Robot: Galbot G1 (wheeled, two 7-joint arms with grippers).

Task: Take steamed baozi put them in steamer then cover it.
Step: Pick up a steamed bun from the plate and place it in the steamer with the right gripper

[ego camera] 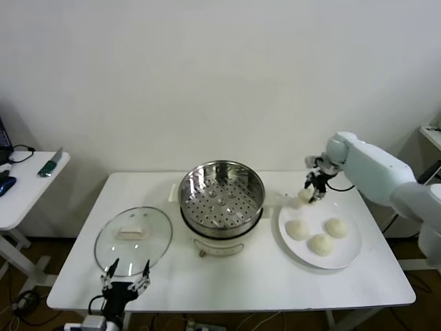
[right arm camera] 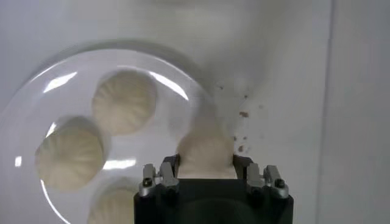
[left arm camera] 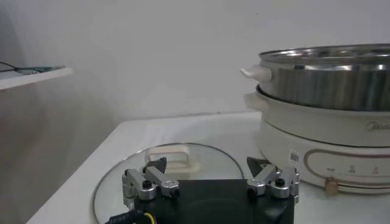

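Note:
My right gripper (ego camera: 311, 194) is shut on a cream-white baozi (right arm camera: 205, 153) and holds it above the far left rim of the white plate (ego camera: 350, 256). Three more baozi (ego camera: 321, 243) lie on that plate; they also show in the right wrist view (right arm camera: 124, 102). The steel steamer (ego camera: 222, 195) stands open and empty on its white pot base in the table's middle, left of the right gripper. The glass cover (ego camera: 133, 236) with its cream handle lies flat on the table at the left. My left gripper (ego camera: 125, 276) is open and empty at the front edge by the cover (left arm camera: 173, 159).
A white side table (ego camera: 24, 186) with a few small items stands at the far left. Small dark crumbs (right arm camera: 242, 114) lie on the table beside the plate. The steamer and pot base (left arm camera: 332, 131) rise to the right of the left gripper.

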